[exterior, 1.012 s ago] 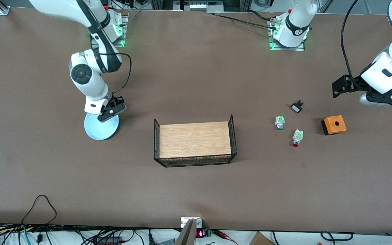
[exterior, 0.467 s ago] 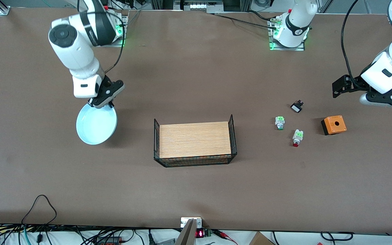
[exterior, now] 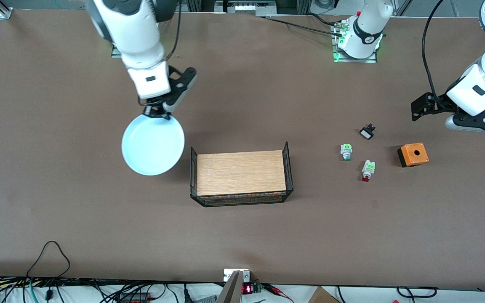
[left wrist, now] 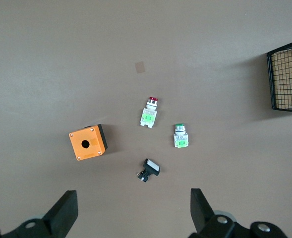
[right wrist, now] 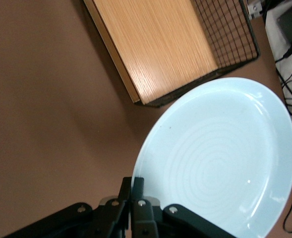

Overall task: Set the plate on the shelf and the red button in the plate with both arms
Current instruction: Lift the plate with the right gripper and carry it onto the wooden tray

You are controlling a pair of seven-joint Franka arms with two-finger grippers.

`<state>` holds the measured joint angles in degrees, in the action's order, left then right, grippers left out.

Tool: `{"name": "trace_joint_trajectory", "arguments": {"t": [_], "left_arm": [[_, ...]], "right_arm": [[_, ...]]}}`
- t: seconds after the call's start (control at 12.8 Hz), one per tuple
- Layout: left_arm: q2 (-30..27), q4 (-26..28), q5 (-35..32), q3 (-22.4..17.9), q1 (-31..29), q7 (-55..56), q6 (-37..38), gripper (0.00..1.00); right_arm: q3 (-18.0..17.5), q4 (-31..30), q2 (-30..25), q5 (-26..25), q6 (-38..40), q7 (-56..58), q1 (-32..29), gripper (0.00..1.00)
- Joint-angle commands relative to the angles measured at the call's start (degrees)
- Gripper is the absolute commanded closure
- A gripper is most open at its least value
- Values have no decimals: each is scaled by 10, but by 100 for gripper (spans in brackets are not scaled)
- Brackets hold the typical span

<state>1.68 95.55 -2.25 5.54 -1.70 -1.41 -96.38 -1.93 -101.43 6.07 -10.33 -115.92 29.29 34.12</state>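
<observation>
**Plate aloft; red button on the table**

1. Right gripper (exterior: 157,112): I see it up in the air over the table beside the basket (exterior: 286,168), fingers (right wrist: 137,191) pinching the rim of the plate (exterior: 153,144).
2. Plate: held by its rim, hanging below the gripper, its face turned up toward the front camera (concentric rings show in the right wrist view).
3. Red button (exterior: 368,170): lying on the table toward the left arm's end, between the green button (exterior: 346,151) and the orange box (exterior: 413,154). Long axis runs roughly toward the front camera, red cap at the nearer end.
4. Black switch (exterior: 367,132): farther from the front camera than both buttons.
5. Left gripper (left wrist: 131,210): waits above that cluster, fingers spread wide, holding nothing.
</observation>
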Motion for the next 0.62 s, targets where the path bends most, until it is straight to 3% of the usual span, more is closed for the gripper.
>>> {"name": "trace_joint_trajectory", "arguments": {"t": [0.0,0.54], "left_arm": [[-8,4,8,-3,2,3,5,0],[-4,3,13,-3,3,-2,5,0]], "right_arm": [[6,82,66,-29,16,11,40,100],[8,213,220,-87,7,4,125,100]]}}
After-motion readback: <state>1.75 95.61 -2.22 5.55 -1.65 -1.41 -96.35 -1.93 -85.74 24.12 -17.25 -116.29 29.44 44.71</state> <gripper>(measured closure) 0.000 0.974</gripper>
